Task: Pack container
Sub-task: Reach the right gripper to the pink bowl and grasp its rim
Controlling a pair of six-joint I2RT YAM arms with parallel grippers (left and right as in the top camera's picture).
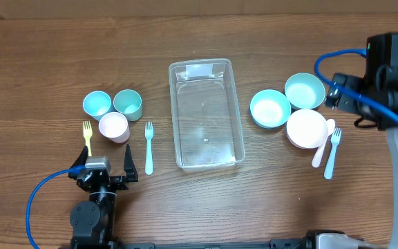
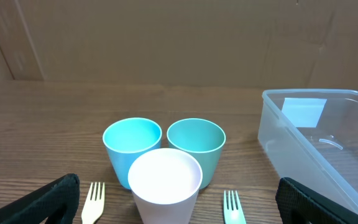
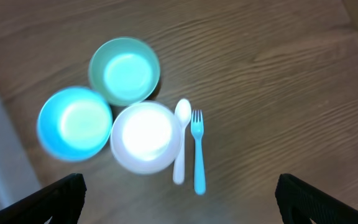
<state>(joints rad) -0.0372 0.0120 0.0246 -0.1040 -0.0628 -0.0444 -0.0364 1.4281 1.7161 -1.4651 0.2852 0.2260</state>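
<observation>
The clear container (image 1: pixel 173 117) stands empty at the table's middle; it also shows at the right of the left wrist view (image 2: pixel 328 143). My left gripper (image 1: pixel 107 168) is open and empty near the front edge, just short of three cups: light blue (image 1: pixel 96 104), teal (image 1: pixel 128 104) and white-pink (image 1: pixel 113 127). In the left wrist view the open fingers (image 2: pixel 179 199) flank the white-pink cup (image 2: pixel 165 180) from a distance. My right gripper (image 1: pixel 347 104) is open and empty, held high above three bowls; its fingers (image 3: pixel 179 193) frame them in the right wrist view.
A yellow fork (image 1: pixel 87 136) and a light-blue fork (image 1: pixel 148 146) lie beside the cups. Right of the container are a blue bowl (image 1: pixel 270 109), a teal bowl (image 1: pixel 305 91) and a white-pink bowl (image 1: pixel 306 128), with a pale spoon (image 1: pixel 322 145) and a blue fork (image 1: pixel 333 152).
</observation>
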